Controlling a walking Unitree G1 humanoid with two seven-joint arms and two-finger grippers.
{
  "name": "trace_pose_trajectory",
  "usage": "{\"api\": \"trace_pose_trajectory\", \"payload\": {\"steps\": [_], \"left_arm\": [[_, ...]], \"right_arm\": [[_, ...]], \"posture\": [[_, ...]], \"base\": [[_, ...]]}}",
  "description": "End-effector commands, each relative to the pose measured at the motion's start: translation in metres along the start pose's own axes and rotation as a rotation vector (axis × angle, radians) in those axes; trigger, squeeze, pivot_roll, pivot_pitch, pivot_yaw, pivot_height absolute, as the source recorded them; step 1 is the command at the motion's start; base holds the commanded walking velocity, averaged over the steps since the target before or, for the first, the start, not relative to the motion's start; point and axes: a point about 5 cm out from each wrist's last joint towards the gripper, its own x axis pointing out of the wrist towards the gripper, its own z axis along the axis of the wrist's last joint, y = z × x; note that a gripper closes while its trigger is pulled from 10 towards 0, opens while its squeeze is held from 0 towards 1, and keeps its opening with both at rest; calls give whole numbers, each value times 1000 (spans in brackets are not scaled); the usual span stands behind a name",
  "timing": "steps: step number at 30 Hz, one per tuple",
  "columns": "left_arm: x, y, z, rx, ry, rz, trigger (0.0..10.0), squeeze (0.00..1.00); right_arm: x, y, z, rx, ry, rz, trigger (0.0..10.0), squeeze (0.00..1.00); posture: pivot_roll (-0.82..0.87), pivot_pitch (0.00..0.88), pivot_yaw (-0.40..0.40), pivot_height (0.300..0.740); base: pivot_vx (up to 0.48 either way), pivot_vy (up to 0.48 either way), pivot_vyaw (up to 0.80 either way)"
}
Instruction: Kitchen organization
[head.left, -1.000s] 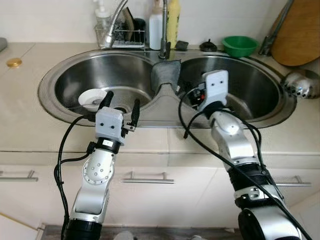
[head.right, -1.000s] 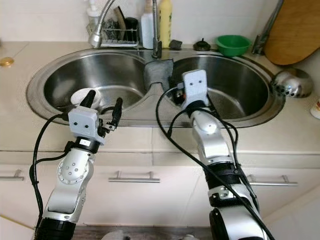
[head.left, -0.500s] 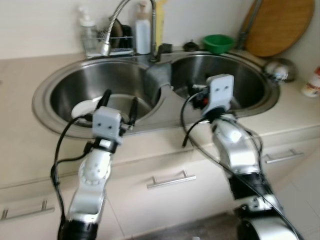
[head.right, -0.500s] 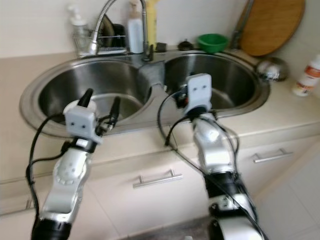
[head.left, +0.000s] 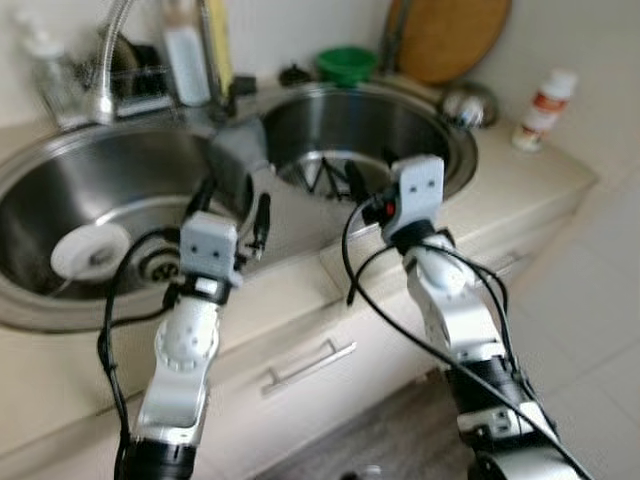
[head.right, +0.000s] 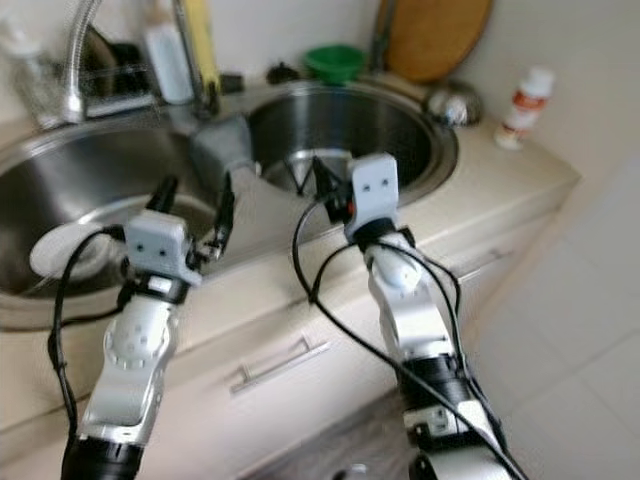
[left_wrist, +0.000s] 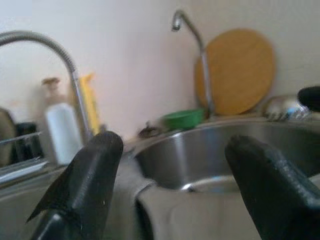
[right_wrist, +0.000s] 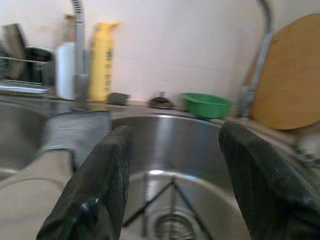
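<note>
Both the left gripper (head.left: 232, 206) and the right gripper (head.right: 310, 176) are hovering spread and empty over the sink (head.left: 470, 160), where the white plate (head.left: 90, 250) is lying in the left basin, likely rigid, breakable and wet-slippery, best pinched at its rim.

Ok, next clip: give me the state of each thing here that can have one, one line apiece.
Left gripper: open, empty, held over the sink's front edge.
Right gripper: open, empty, over the right basin.
White round plate: lying flat in the left basin.
Grey cloth: draped over the divider between the basins.
Round wooden cutting board: propped upright against the wall.
Green bowl: upright on the counter.
</note>
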Motion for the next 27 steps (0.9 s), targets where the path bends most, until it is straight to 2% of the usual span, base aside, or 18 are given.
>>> {"api": "trace_pose_trajectory", "payload": {"steps": [1, 5, 12, 24, 27], "left_arm": [[0, 5, -5, 23, 20, 2, 10000, 0], [0, 4, -4, 26, 19, 0, 10000, 0], [1, 4, -4, 24, 15, -2, 10000, 0], [2, 4, -3, 19, 3, -4, 10000, 0], [2, 4, -3, 19, 2, -4, 10000, 0]], "right_arm": [[0, 3, 11, -1, -55, 14, 10000, 0], [-1, 4, 12, -1, -66, 20, 10000, 0], [-2, 5, 12, -20, -72, 22, 10000, 0], [-3, 5, 15, -33, -93, 26, 10000, 0], [-3, 5, 14, -6, -86, 26, 10000, 0]], "posture": [[20, 0, -29, 740], [18, 0, -27, 740], [14, 0, -26, 740], [13, 0, -26, 740], [13, 0, -25, 740]], "base": [[0, 0, -800], [0, 0, -800], [0, -75, 0], [0, -452, 0], [0, -392, -671]]}}
